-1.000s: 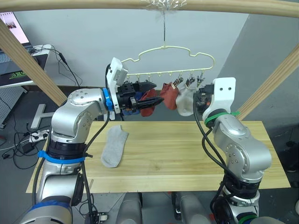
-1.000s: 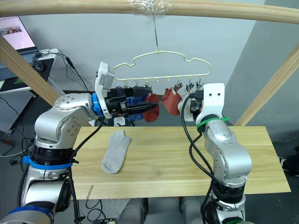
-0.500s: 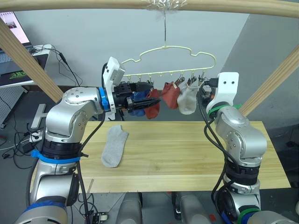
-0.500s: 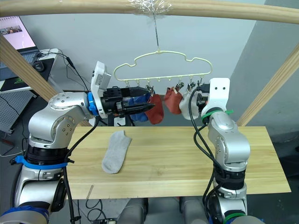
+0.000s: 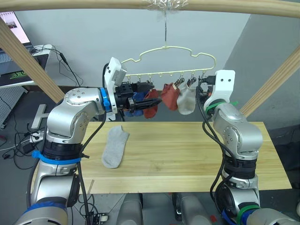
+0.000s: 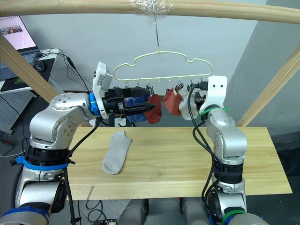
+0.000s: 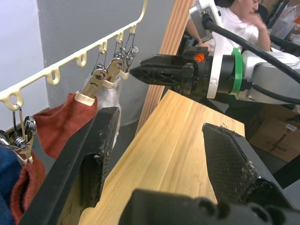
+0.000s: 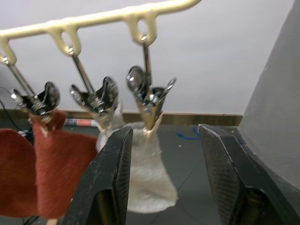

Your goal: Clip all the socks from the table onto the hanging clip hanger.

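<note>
The pale-yellow clip hanger (image 5: 167, 49) hangs from the top pole. Clipped to its bottom bar are a blue sock (image 5: 137, 100), two rust-red socks (image 5: 151, 105) (image 5: 170, 96) and a light grey sock (image 5: 186, 100). Another light grey sock (image 5: 115, 146) lies flat on the table (image 5: 187, 154) at the left. My left gripper (image 7: 159, 122) is open and empty, level with the blue and first red socks. My right gripper (image 8: 165, 130) is open at the hanger's right end, facing the empty clip beside the grey sock (image 8: 146, 180).
Round wooden frame poles cross the top (image 5: 220, 6) and slant down on both sides (image 5: 28, 63) (image 5: 276, 79). A laptop (image 5: 10, 29) and cables sit on a stand at the far left. A person (image 7: 236, 21) sits beyond the table in the left wrist view.
My right gripper has dropped slightly and moved in toward the hanger's right-end clips. The hanger and its socks have swung slightly. My left gripper stays near the first red sock.
</note>
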